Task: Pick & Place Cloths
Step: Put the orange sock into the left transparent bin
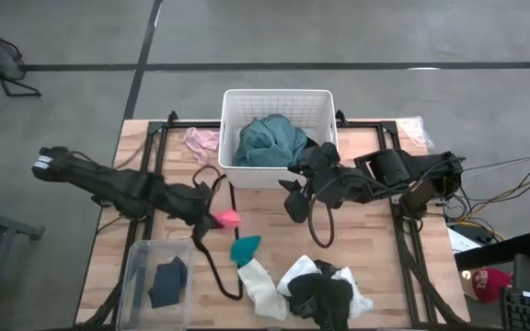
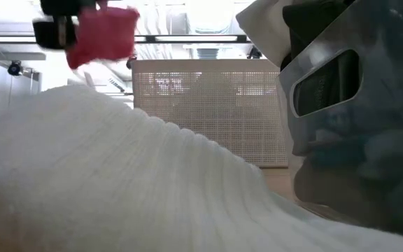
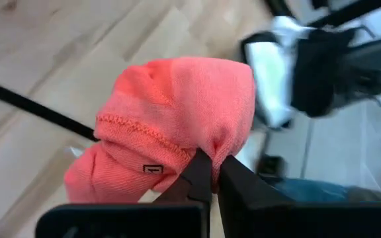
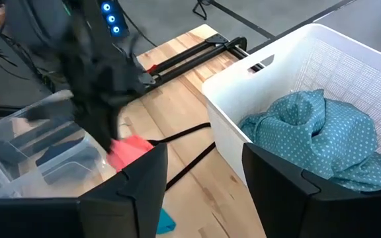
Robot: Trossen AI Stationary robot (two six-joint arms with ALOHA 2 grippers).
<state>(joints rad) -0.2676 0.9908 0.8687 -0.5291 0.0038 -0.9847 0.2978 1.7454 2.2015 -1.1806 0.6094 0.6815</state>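
- Pink cloth [image 3: 177, 132]: soft ribbed knit with a stitched hem, light and limp; pinched at one fold in the clenched jaws of the left gripper [image 3: 210, 175], hanging above the wooden surface [image 1: 357, 239] near the white basket [image 1: 279, 103].
- Best taken at a bunched fold, probably; bound to sag and swing.
- Teal dotted garment [image 4: 316, 135]: crumpled inside the basket.
- Right gripper [image 4: 200, 172]: jaws released, empty, beside the basket.
- White socks [image 1: 260, 285] and black pieces [image 1: 325, 294]: heaped at the near edge.
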